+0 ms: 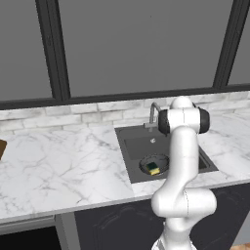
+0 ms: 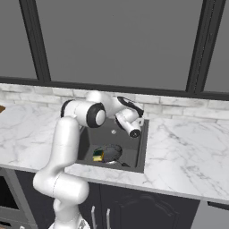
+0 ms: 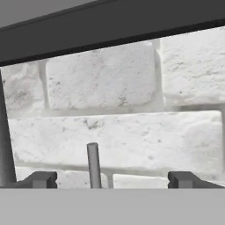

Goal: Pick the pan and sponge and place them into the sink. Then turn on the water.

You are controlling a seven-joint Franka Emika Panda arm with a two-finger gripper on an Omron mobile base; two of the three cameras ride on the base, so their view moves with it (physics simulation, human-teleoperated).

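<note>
Pan and sponge in sink, hand up at the faucet

Cabinets, dark-fronted, sit nearest below the desk, a white marble top running left to right. Arm rises from the base and bends over the front edge of the sink, a dark recessed basin set in the desk. Pan lies flat on the basin floor toward its front. Sponge, green over yellow, rests in the pan at one side; in the right base view it sits at the pan's left edge. Round silver drain shows further back on the basin floor, apart from the pan. Hand is raised above the back of the basin, empty, fingers spread wide apart. A thin grey upright rod, the faucet handle, stands between the fingertips in the hand view, touching neither. Faucet curves up at the basin's rear rim. Behind it a white brick backsplash, then dark-framed window panes.
</note>
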